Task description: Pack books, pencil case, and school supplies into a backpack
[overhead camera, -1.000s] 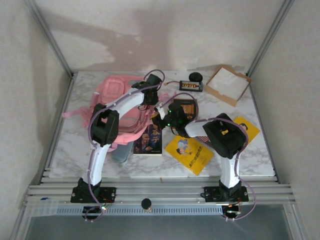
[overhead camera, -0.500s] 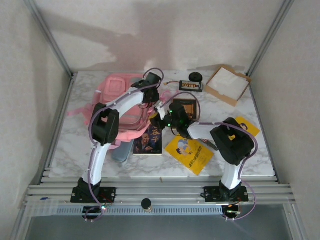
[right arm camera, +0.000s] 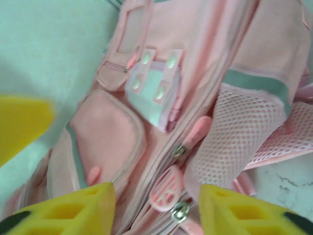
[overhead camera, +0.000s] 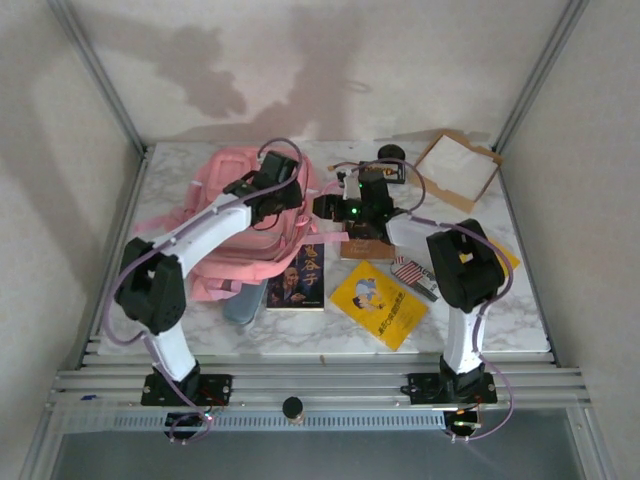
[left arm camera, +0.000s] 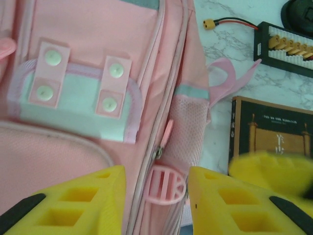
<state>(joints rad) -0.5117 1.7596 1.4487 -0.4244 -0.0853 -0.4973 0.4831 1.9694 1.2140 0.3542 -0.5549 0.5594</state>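
Note:
The pink backpack (overhead camera: 235, 225) lies flat at the left, front pockets up. My left gripper (overhead camera: 285, 195) hovers open over its right edge; a round pink zipper pull (left arm camera: 167, 185) lies on the backpack below the yellow fingers (left arm camera: 88, 196). My right gripper (overhead camera: 325, 207) faces it from the right, also open, with a zipper pull (right arm camera: 168, 188) beyond its fingers. The dark blue book (overhead camera: 297, 280), a yellow book (overhead camera: 378, 303) and the brown book (overhead camera: 365, 245) lie beside the backpack. The flag-striped supplies pack (overhead camera: 410, 272) rests by the right arm. The pencil case (overhead camera: 245, 302) pokes out under the backpack.
A cardboard tray (overhead camera: 455, 168) stands at the back right, with a black item with orange marks (overhead camera: 385, 172) and a black round object (overhead camera: 390, 152) left of it. A second yellow book (overhead camera: 505, 255) lies partly under the right arm.
Both grippers have opened. Both have risen, the right one also moving toward the back, and the left arm has stretched out lower to the left. The backpack's right side has shifted.

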